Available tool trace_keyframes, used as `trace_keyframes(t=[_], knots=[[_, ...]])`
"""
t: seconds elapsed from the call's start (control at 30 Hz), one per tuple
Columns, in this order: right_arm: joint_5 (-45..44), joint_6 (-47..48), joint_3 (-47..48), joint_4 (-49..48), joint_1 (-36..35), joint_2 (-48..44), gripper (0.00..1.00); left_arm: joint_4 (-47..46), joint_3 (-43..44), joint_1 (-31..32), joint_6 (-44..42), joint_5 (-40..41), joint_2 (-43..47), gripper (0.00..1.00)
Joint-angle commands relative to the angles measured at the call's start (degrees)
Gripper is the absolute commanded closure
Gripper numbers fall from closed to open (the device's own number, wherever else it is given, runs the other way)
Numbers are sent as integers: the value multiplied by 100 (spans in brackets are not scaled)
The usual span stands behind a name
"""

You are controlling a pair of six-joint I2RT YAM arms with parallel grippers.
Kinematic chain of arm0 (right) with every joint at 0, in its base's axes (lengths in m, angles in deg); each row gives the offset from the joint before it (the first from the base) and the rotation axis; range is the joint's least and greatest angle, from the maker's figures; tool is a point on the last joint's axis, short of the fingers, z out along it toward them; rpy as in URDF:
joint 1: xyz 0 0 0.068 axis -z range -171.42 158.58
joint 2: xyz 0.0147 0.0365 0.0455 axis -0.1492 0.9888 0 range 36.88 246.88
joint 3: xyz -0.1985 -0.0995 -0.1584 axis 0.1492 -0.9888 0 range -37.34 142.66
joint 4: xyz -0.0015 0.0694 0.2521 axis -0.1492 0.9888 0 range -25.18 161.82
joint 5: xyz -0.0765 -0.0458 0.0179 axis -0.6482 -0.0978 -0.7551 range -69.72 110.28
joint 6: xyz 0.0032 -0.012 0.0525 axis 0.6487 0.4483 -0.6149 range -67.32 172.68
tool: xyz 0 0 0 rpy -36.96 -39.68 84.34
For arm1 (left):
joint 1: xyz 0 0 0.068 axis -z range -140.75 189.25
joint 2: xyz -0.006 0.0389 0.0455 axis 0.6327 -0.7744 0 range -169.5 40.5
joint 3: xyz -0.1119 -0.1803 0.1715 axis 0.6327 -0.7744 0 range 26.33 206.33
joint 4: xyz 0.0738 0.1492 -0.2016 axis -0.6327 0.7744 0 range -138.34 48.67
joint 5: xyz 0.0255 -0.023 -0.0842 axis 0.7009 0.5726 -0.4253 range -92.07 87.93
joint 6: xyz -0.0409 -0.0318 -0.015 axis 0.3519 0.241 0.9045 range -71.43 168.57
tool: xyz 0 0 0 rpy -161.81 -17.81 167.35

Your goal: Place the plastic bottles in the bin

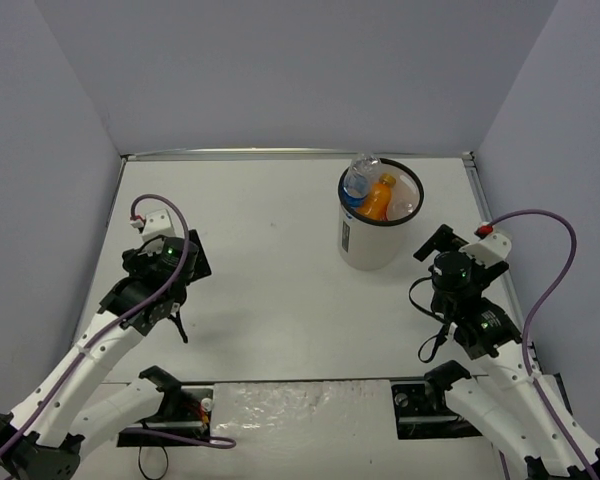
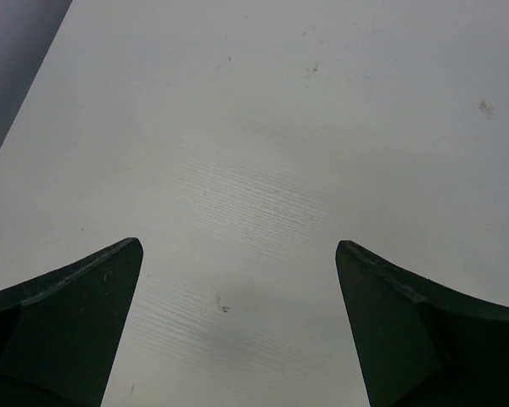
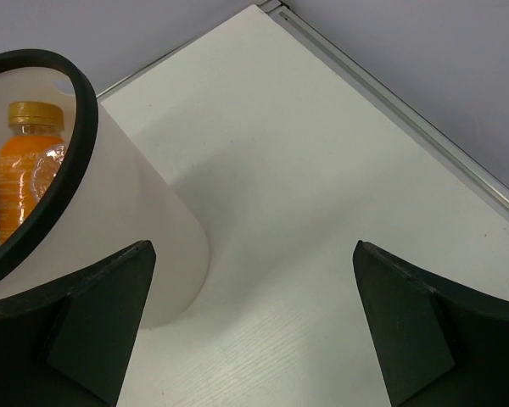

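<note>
The white bin (image 1: 372, 245) with a black rim stands at the far right of the table. Inside it I see an orange bottle (image 1: 378, 198) with a yellow cap and a clear blue-labelled bottle (image 1: 358, 178) sticking up above the rim. Another clear bottle is beside the orange one. In the right wrist view the bin (image 3: 110, 229) is at the left with the orange bottle (image 3: 30, 165) inside. My right gripper (image 3: 254, 322) is open and empty, just right of the bin. My left gripper (image 2: 237, 322) is open and empty over bare table at the left.
Grey walls enclose the table on the left, back and right. A metal strip (image 3: 407, 106) runs along the table's far right edge. A clear plastic sheet (image 1: 300, 405) lies between the arm bases at the near edge.
</note>
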Motion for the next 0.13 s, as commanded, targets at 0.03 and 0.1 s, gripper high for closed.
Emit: trace_keyframes(t=[0.03,0.1], knots=[[-219,-256,31,-33,34,-167,0,-185,-1,-44,123,231,229,3],[-182,-249,-13,-33,34,-275,0,-172,5,-44,123,218,246,3]])
